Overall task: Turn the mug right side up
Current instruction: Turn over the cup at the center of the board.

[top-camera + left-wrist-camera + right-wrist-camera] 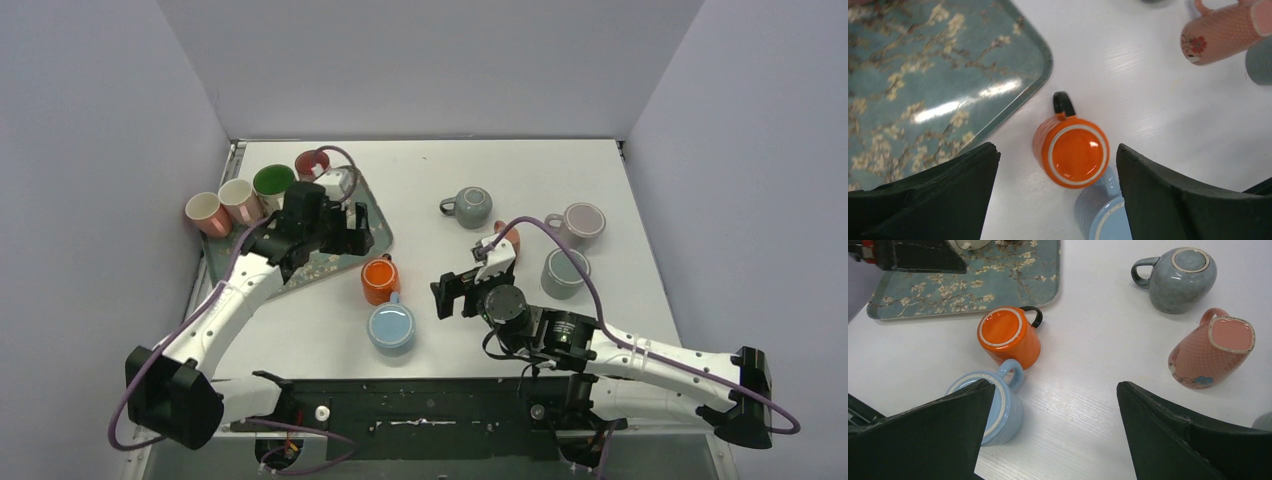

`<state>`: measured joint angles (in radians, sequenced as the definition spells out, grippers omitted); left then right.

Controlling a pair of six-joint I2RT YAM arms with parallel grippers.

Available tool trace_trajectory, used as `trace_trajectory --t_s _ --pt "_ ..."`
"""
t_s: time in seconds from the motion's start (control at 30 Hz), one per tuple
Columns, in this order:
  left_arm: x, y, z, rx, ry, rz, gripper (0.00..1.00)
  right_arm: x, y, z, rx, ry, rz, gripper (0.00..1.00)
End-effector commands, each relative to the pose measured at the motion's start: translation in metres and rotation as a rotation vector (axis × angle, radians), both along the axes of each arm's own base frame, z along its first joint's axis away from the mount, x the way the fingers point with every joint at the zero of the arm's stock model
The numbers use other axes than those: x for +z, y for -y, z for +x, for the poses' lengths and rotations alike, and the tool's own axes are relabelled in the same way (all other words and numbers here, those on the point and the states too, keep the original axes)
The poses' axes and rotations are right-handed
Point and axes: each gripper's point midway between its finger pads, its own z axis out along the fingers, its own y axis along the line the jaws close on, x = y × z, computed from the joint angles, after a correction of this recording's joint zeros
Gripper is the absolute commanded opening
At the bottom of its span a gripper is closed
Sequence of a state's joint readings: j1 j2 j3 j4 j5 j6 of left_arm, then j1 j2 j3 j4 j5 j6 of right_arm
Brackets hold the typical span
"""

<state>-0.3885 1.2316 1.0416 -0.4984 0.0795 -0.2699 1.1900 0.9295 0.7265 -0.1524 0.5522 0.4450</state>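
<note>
An orange mug [380, 280] with a black handle stands upside down, base up, just off the tray's near right corner. It shows in the left wrist view [1075, 152] and the right wrist view [1008, 335]. My left gripper [350, 238] is open and empty above it; the mug sits between and below the fingers [1058, 195]. My right gripper [455, 295] is open and empty [1055, 435], to the right of the orange mug. A grey mug [1183, 275] and a pink dotted mug [1210, 350] also show their bases up.
An upside-down light blue mug [391, 327] touches the orange mug's near side. A floral tray [330, 262] lies at left, with several mugs [240, 200] on it. Two upright mugs [583, 222] [564, 272] stand at right.
</note>
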Motion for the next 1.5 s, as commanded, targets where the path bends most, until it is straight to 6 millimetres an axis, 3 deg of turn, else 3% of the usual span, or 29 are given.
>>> trace_trajectory --t_s 0.0,0.17,0.3,0.47,0.6,0.73,0.8,1.0,1.17,1.37,1.43,1.47 --pt "0.042 0.069 0.036 -0.288 0.224 -0.015 0.84 0.021 0.003 -0.006 0.041 0.025 0.077 1.00" --pt "0.034 0.123 0.066 -0.546 0.293 -0.059 0.77 0.035 0.018 -0.011 0.046 0.060 0.111 1.00" --pt "0.018 0.144 0.100 -0.591 0.312 -0.049 0.74 0.045 0.028 -0.014 0.050 0.082 0.130 1.00" --pt "0.008 0.173 0.121 -0.682 0.352 -0.117 0.72 0.049 0.037 -0.017 0.047 0.087 0.128 1.00" --pt "0.004 0.183 0.137 -0.675 0.381 -0.142 0.71 0.046 0.043 -0.014 0.013 0.086 0.119 1.00" --pt "0.002 0.170 0.143 -0.568 0.337 -0.114 0.72 0.031 0.045 -0.003 -0.045 0.084 0.043 1.00" --pt "-0.001 0.153 0.137 -0.513 0.298 -0.085 0.74 0.026 0.043 0.004 -0.063 0.080 0.001 1.00" --pt "0.023 0.105 0.105 -0.330 0.262 -0.056 0.79 0.014 0.045 0.036 -0.115 0.028 -0.060 1.00" --pt "0.056 0.070 0.065 -0.266 0.314 -0.026 0.81 0.003 0.075 0.085 -0.272 0.008 -0.141 1.00" --pt "0.063 0.048 0.021 -0.241 0.360 -0.056 0.84 -0.013 0.108 0.154 -0.351 -0.143 -0.116 0.96" --pt "0.060 0.040 0.013 -0.227 0.370 -0.049 0.84 -0.034 0.113 0.174 -0.357 -0.227 -0.160 0.91" --pt "0.057 0.037 0.011 -0.218 0.373 -0.042 0.84 -0.034 0.116 0.181 -0.357 -0.249 -0.174 0.89"
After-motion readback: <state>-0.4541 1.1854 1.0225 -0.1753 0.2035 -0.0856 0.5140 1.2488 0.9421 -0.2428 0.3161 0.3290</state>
